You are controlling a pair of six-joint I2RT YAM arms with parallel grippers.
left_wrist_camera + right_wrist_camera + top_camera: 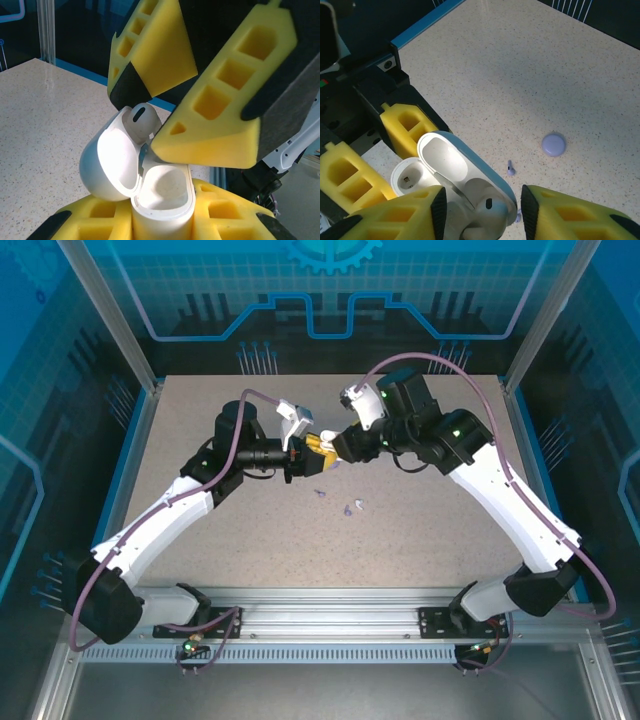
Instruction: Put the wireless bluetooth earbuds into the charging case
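The left gripper (162,222) pinches the small glossy white pebble-shaped charging case (150,187), held above the speckled beige table (530,70) with its lid (442,160) hinged open. The right gripper (482,202) has its yellow foam fingers (565,215) spread around one whitish short-stemmed plastic earbud (140,120), which sits at the lid's free edge, not in a well. With nothing clamping it, the bud may slide off and drop to the table, or a closing finger could knock the lid and twist the case
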